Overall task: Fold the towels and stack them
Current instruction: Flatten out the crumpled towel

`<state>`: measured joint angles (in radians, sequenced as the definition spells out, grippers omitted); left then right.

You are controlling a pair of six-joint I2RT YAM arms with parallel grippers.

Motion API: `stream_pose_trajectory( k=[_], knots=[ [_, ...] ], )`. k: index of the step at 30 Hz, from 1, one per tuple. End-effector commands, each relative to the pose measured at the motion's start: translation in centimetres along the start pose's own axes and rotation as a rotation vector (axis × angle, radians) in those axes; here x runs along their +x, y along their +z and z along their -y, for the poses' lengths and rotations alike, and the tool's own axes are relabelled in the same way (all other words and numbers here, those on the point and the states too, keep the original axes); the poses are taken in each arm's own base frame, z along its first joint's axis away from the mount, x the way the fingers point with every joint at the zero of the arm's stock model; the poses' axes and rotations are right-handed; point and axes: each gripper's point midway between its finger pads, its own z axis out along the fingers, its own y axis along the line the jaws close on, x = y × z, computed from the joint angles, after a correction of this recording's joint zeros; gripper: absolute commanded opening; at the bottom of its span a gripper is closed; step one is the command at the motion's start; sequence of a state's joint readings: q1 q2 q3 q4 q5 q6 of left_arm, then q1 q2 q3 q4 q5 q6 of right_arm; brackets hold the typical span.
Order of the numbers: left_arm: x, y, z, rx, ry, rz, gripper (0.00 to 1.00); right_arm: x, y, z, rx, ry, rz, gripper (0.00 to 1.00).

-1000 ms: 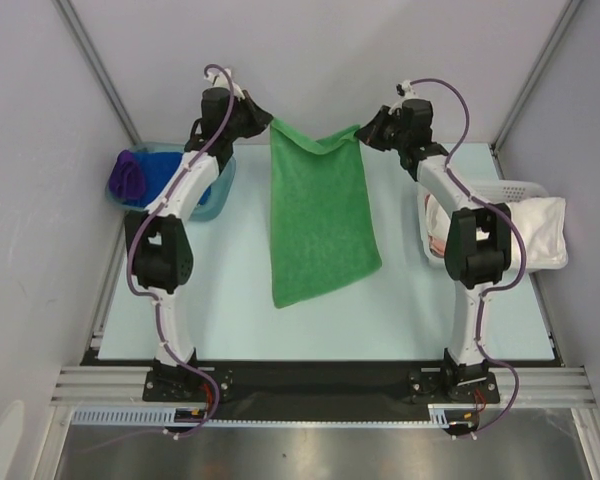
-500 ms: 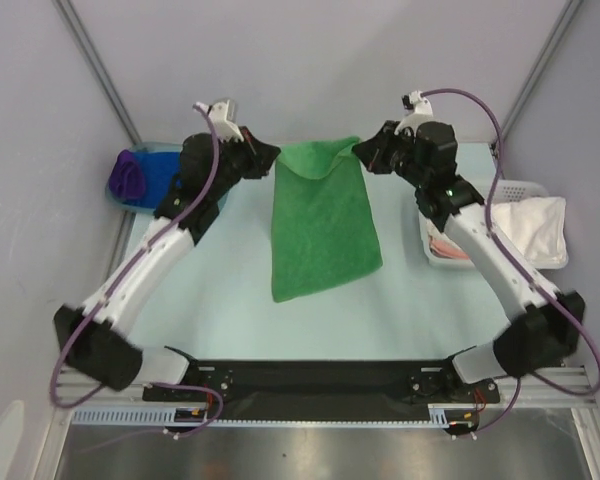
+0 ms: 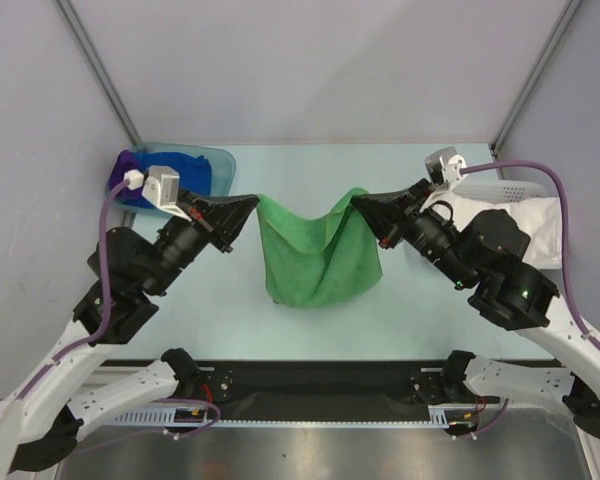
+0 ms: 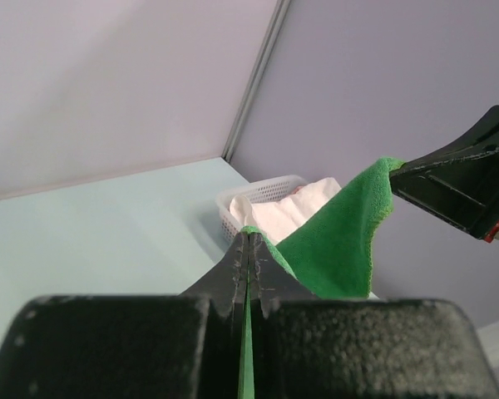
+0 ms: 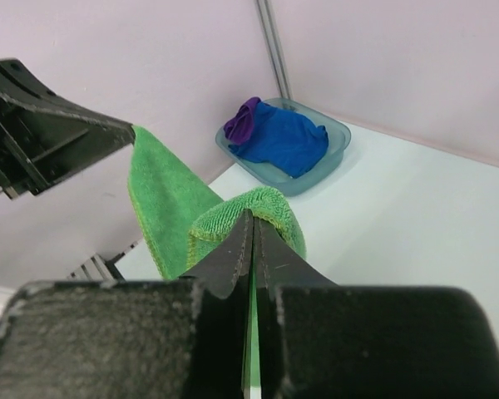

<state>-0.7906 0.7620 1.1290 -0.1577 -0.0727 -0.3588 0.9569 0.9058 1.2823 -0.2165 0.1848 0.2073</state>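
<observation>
**Green towel pinched at two top corners, strung between both arms**

The pale table [image 3: 310, 165] was seen from above, with the two arms reached inward over it. The green towel [image 3: 318, 262] was hung between them near the table's middle. Its top edge was sagged in a dip and its lower part was dropped toward the surface; contact with the table could not be told. The white slotted basket [image 3: 508, 188] was placed at the right edge, with white cloth [image 3: 528, 218] in it. The teal tub [image 3: 220, 163] was set at the far left corner, and the blue towel [image 3: 192, 168] and purple towel [image 3: 124, 166] were bunched inside it, unfolded. The left gripper [image 3: 252, 204] was clamped tight on the green towel's left top corner, with green cloth seen pressed between its jaws in the wrist view. The right gripper [image 3: 359, 201] was likewise closed on the right top corner
</observation>
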Motion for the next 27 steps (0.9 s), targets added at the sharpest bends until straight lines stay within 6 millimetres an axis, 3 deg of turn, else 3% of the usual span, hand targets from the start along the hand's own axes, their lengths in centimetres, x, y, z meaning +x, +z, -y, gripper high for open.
stream_pose_trajectory(
  k=[1,12,27],
  knots=[
    [-2.1,-1.0,0.5,0.000,0.029,0.034,0.00,-2.3,-0.5,-0.6,0.041,-0.072,0.039,0.00],
    [-8.4,-2.5,3.0,0.054,0.050,0.134,0.00,-6.0,-0.4,-4.4,-0.010,-0.109,0.100,0.00],
    [-10.1,-3.6,4.3,0.109,0.050,0.163,0.00,-8.2,-1.9,-6.0,-0.080,-0.100,0.152,0.00]
  ],
)
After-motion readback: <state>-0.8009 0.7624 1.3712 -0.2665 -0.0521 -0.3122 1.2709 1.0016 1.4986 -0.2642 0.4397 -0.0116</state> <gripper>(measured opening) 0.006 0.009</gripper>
